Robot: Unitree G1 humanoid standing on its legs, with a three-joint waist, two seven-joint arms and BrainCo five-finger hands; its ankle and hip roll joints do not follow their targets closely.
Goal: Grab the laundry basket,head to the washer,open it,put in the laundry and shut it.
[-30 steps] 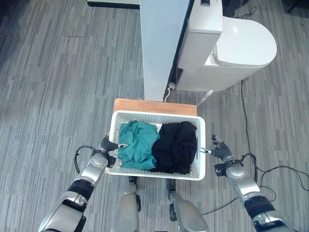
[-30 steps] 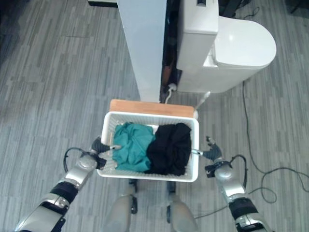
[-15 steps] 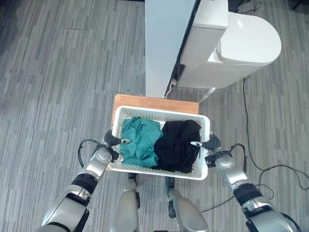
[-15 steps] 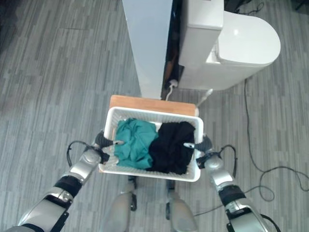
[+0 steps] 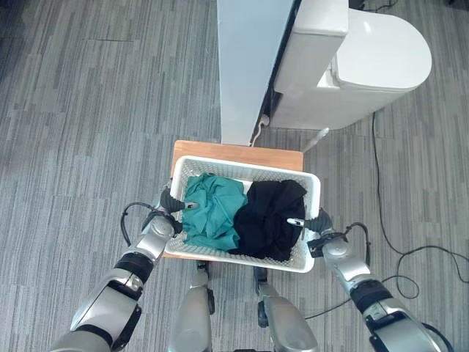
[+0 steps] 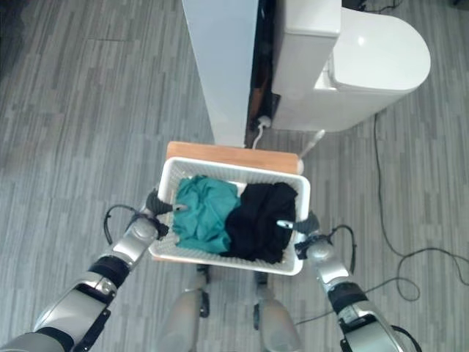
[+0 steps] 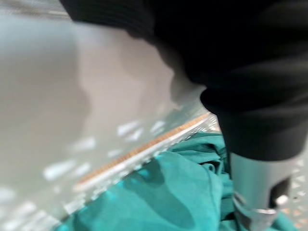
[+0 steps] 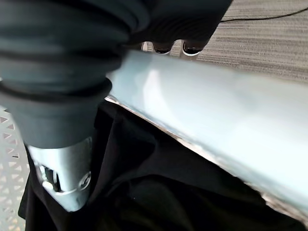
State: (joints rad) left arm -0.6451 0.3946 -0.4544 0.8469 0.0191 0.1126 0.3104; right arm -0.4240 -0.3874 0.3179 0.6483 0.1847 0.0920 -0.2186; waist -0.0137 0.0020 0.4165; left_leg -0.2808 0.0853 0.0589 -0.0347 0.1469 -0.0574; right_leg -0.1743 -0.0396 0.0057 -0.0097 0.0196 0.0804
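The white perforated laundry basket (image 5: 242, 163) rests on a wooden stool (image 5: 236, 151) right in front of me. Inside lie a teal garment (image 5: 214, 210) on the left and a black garment (image 5: 270, 220) on the right. My left hand (image 5: 168, 213) is open around the basket's left rim (image 7: 72, 120), its thumb (image 7: 255, 192) inside over the teal cloth (image 7: 163, 192). My right hand (image 5: 319, 228) is open around the right rim (image 8: 216, 125), with the thumb (image 8: 62, 173) inside against the black cloth (image 8: 154, 192) and its fingertips (image 8: 192, 48) on the outside.
A white toilet (image 5: 366, 66) stands beyond the stool to the right, beside a tall pale panel (image 5: 249, 66). Grey plank-patterned floor (image 5: 80, 132) spreads to the left and the right of the basket.
My right hand has moved in from beside the basket and is now open around its right rim. The left hand has stayed on the left rim. The view has shifted slightly.
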